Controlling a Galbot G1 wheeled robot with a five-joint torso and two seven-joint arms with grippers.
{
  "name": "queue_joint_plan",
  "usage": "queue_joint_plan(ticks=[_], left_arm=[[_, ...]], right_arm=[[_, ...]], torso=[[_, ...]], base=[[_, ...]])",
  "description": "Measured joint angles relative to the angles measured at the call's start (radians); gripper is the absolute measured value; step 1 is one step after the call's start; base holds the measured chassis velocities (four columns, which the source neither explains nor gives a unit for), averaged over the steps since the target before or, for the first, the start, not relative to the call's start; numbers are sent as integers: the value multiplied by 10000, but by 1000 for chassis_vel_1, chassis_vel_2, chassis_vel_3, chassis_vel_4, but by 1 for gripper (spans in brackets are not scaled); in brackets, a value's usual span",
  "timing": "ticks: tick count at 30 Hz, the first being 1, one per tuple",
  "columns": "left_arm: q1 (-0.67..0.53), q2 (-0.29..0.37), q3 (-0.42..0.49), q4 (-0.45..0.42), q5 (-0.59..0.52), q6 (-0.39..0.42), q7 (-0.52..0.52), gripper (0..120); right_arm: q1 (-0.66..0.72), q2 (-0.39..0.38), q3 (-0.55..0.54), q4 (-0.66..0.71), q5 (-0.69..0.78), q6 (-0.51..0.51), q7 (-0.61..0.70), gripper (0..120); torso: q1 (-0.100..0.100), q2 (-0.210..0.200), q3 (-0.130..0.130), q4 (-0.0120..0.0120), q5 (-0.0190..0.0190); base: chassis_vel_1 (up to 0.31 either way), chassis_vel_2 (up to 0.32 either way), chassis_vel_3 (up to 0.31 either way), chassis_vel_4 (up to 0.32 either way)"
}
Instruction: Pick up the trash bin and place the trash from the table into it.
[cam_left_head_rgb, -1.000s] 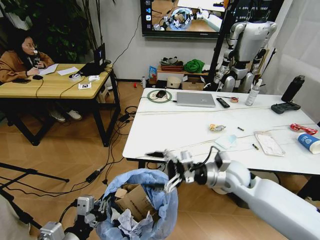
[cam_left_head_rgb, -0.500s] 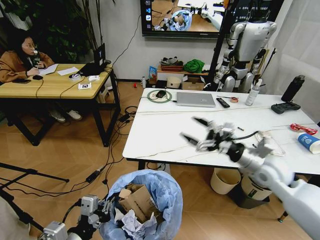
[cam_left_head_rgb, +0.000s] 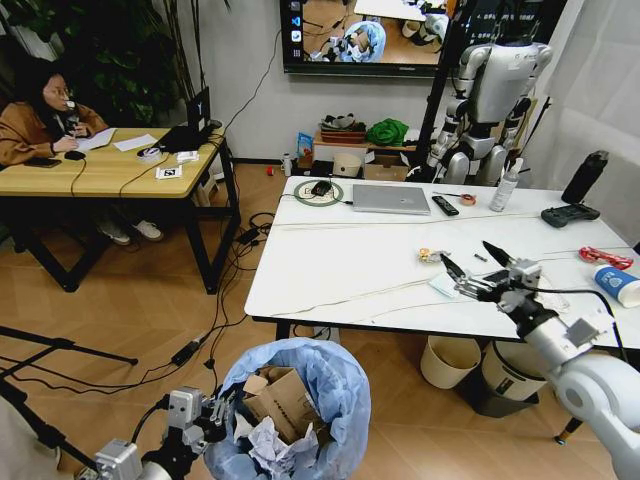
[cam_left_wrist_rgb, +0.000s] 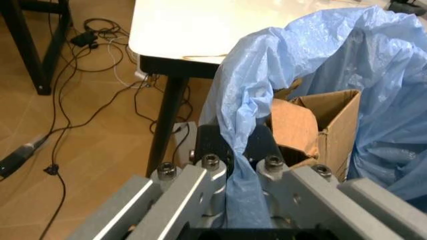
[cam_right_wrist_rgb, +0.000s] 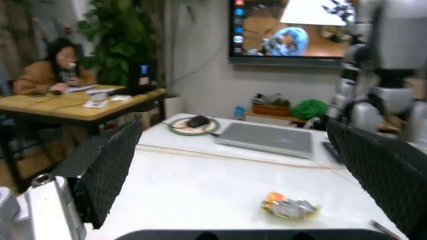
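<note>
The trash bin (cam_left_head_rgb: 300, 410), lined with a crinkled light-blue bag, hangs low in front of the table (cam_left_head_rgb: 330, 270) and holds a brown cardboard box (cam_left_wrist_rgb: 313, 125) and white tissues. My left gripper (cam_left_head_rgb: 205, 415) is shut on the bag's rim (cam_left_wrist_rgb: 243, 165). Out over the table's right part, my right gripper (cam_left_head_rgb: 464, 250) is open, its black pads (cam_right_wrist_rgb: 110, 170) spread wide. Just beyond it lies a snack wrapper (cam_left_head_rgb: 433, 256) (cam_right_wrist_rgb: 288, 206). A pale mask (cam_left_head_rgb: 447, 285) lies under it. A clear plastic bag (cam_left_head_rgb: 540, 288), a red wrapper (cam_left_head_rgb: 605, 258) and a blue-white cup (cam_left_head_rgb: 617, 284) lie farther right.
A laptop (cam_left_head_rgb: 391, 199), remote (cam_left_head_rgb: 445, 205), game controller (cam_left_head_rgb: 570, 214) and two bottles (cam_left_head_rgb: 585, 177) stand along the table's far side. A cream bin (cam_left_head_rgb: 446, 361) sits under the table. Cables (cam_left_head_rgb: 215, 330) trail across the floor beside a wooden desk (cam_left_head_rgb: 100, 165).
My right arm has swung to the right, from over the bin's mouth to above the table near the snack wrapper. The left gripper still holds the bag's rim.
</note>
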Motion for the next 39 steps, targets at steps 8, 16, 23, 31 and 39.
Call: queue_joint_plan(ticks=[8, 16, 23, 31, 39], left_arm=[[-123, 161, 102, 21, -40, 0, -8, 0], [-186, 206, 184, 25, -34, 0, -12, 0], [-187, 197, 303, 19, 11, 0, -12, 0], [-245, 120, 407, 39, 92, -1, -5, 0], [-294, 38, 522, 152, 149, -3, 1, 0]], right_arm=[[-156, 713, 687, -371, -232, -1003, 482, 100], [-35, 1107, 667, -807, -376, -1349, 500, 100], [242, 1254, 498, -1071, -378, -1841, 832, 100], [746, 1307, 91, -1460, -628, -2205, 1498, 100], [1361, 1311, -374, -2060, -636, -2397, 1622, 100]], torso=[[0, 0, 0, -1, 0], [0, 0, 1, -1, 0], [0, 0, 1, 0, 0], [1, 0, 2, 0, 1], [0, 0, 2, 0, -1]], base=[[0, 0, 0, 0], [0, 0, 0, 0], [0, 0, 0, 0], [0, 0, 0, 0], [0, 0, 0, 0]])
